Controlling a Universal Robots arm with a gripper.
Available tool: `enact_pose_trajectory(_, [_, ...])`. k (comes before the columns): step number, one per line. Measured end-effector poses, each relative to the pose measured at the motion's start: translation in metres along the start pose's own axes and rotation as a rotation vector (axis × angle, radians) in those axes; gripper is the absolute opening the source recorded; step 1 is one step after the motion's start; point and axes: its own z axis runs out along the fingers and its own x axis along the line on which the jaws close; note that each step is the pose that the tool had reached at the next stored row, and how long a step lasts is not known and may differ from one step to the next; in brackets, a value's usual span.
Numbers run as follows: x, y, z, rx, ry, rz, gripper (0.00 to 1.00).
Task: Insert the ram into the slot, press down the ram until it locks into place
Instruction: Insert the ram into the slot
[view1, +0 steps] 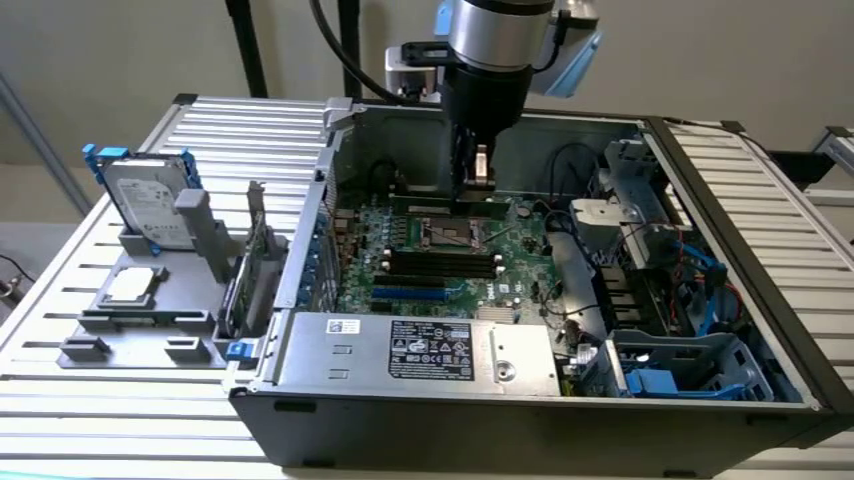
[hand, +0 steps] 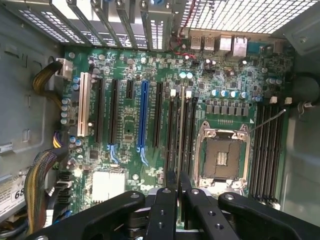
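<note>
Up front, on the slatted table (view1: 120, 420), stands the open computer case (view1: 534, 420). At the case's near edge sits a grey metal box (view1: 420, 350) with a black and white label. Just behind it lies the big green board (view1: 521, 255). On the near part of the board is a short blue slot (view1: 407, 293). Behind that are four near black slots (view1: 441, 265) side by side, and then the square chip holder (view1: 454, 235).

Above the near black slots, between the blue slot and the chip holder, the ram (view1: 434, 207) is held in the air. The gripper (view1: 478, 185) hangs straight down over it. Its two fingers are squeezed tight on the top of the ram, near the middle.

In the wrist view, the gripper (hand: 177, 182) pinches the ram (hand: 179, 130) between black fingers (hand: 169, 200), and the ram looks like a thin line. It runs along the near black slots (hand: 186, 135), which have white clips at their ends, just beside the chip holder (hand: 220, 157). The ram is not pushed in yet.

Off the case, by the table's edge on the exterior view's left, a hard drive (view1: 147, 205) stands up in a grey holder (view1: 134, 320).
</note>
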Motion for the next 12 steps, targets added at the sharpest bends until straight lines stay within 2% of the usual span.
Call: enact_pose_trajectory(12, [-0.001,-0.0007,0.0218,-0.0003,0.0005,-0.012,0.13])
